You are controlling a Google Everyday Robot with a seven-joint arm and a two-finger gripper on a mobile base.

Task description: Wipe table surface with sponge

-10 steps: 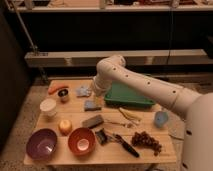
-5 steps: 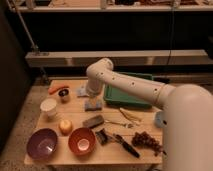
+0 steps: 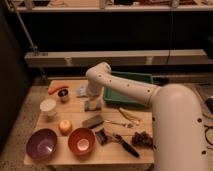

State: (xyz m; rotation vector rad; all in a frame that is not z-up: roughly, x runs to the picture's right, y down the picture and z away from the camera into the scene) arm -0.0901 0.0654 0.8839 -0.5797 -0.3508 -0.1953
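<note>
**Arm Hung Over Sponge at Mid-Table**

The table surface (image 3: 75, 113), a broad top of light-brown planks, filled the lower half of the camera view and carried everything else. The robot's white arm (image 3: 150, 95) reached in from the right, crossed in front of the green tray (image 3: 134, 77) at the table's far right, and bent downward near the middle of the table.

At the near left edge sat a purple bowl (image 3: 41, 144), with an orange bowl (image 3: 81, 141) just beside it to the right. The gripper (image 3: 93, 97) pointed down at the end of the arm, directly above the sponge (image 3: 93, 105). Its jaws stood wide apart. Whether they touched the sponge could not be told.

A white cup (image 3: 48, 106) stood on the left side of the table, behind the purple bowl. The sponge, a small blue-grey pad, lay flat on the planks near the table's centre, left of the tray. A dark grey block (image 3: 93, 121) lay just in front of it. A pale blue cloth (image 3: 82, 91) lay behind it to the left. A carrot (image 3: 56, 88) rested at the far left corner, and a yellow-orange round fruit (image 3: 65, 126) sat between the cup and the orange bowl.
</note>
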